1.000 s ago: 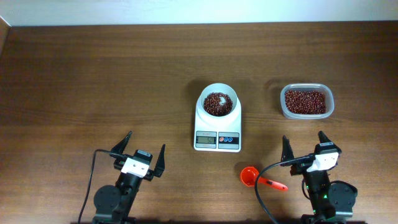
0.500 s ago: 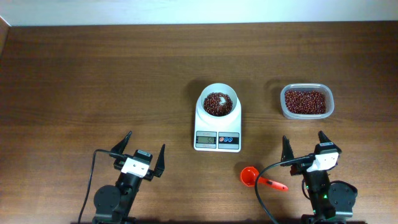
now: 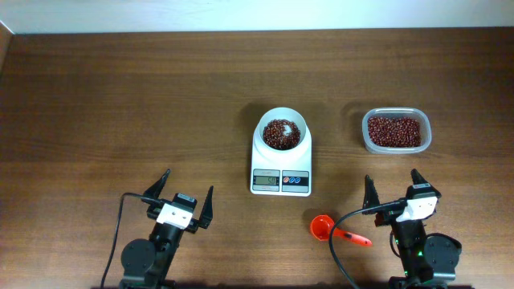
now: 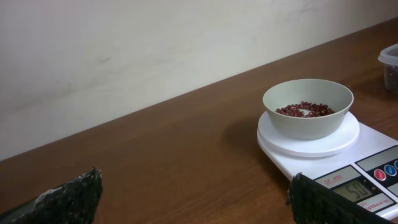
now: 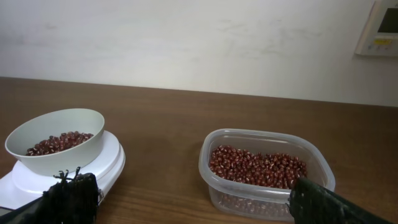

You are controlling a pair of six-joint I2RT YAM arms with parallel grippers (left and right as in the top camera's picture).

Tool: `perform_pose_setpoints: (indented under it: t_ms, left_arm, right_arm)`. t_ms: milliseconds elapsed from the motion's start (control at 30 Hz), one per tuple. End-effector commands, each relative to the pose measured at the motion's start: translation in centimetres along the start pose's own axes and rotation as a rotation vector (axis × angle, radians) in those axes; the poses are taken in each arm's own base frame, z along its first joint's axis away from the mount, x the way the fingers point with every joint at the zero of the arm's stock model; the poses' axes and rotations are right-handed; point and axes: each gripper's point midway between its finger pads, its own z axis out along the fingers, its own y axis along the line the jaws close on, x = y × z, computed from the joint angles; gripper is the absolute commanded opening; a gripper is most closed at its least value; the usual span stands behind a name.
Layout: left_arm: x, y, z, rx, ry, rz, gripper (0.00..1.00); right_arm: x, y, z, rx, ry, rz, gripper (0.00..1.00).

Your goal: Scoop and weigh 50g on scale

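Left gripper (image 3: 189,183) sits at the near table edge, left of centre. Its jaws are spread as wide as they go, with nothing between them and nothing touched. Right gripper (image 3: 391,177) is at the near edge on the right side, jaws equally wide and empty. Both point toward the far side.

Red scoop (image 3: 321,227) lies loose on the wooden table (image 3: 120,96), just left of the right arm, with its cup end to the left and its handle pointing right. A black cable (image 3: 351,213) from the right arm crosses over the handle.

Farther out is the scale (image 3: 281,160), mid-table and between the two arms. Its display (image 4: 357,190) and its blue and red buttons face the arms. The display seems to read 50 in the left wrist view.

A round white bowl (image 3: 281,112) stands on the scale's platform, holding a shallow layer of red beans (image 3: 280,134).

To the right of the scale and apart from it is a clear plastic tub (image 3: 365,132), lidless, with more of the same beans.

Behind the table is a pale wall (image 5: 186,37). A white wall panel (image 5: 379,28) shows at the top right of the right wrist view.
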Motion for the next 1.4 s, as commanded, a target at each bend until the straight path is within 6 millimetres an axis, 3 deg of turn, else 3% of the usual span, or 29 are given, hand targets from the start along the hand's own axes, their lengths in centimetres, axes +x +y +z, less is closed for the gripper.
perform_pose_setpoints:
  t_ms: [0, 167, 300, 367, 1367]
  left_arm:
    - [0.2, 0.3, 0.0, -0.020, 0.003, 0.019, 0.99]
    - [0.3, 0.8, 0.0, -0.047, 0.009, -0.032, 0.99]
    - [1.2, 3.6, -0.4, -0.221, 0.027, -0.280, 0.99]
    - [1.4, 4.1, -0.5, -0.249, 0.033, -0.286, 0.99]
    - [1.7, 4.0, -0.5, -0.247, 0.048, -0.285, 0.99]
  right_arm:
    - [0.2, -0.2, 0.0, 0.010, 0.001, 0.001, 0.99]
    - [0.2, -0.2, 0.0, 0.010, 0.001, 0.001, 0.99]
    - [0.2, -0.2, 0.0, 0.010, 0.001, 0.001, 0.99]
    - [0.2, -0.2, 0.0, 0.010, 0.001, 0.001, 0.99]
    - [0.2, -0.2, 0.0, 0.010, 0.001, 0.001, 0.99]
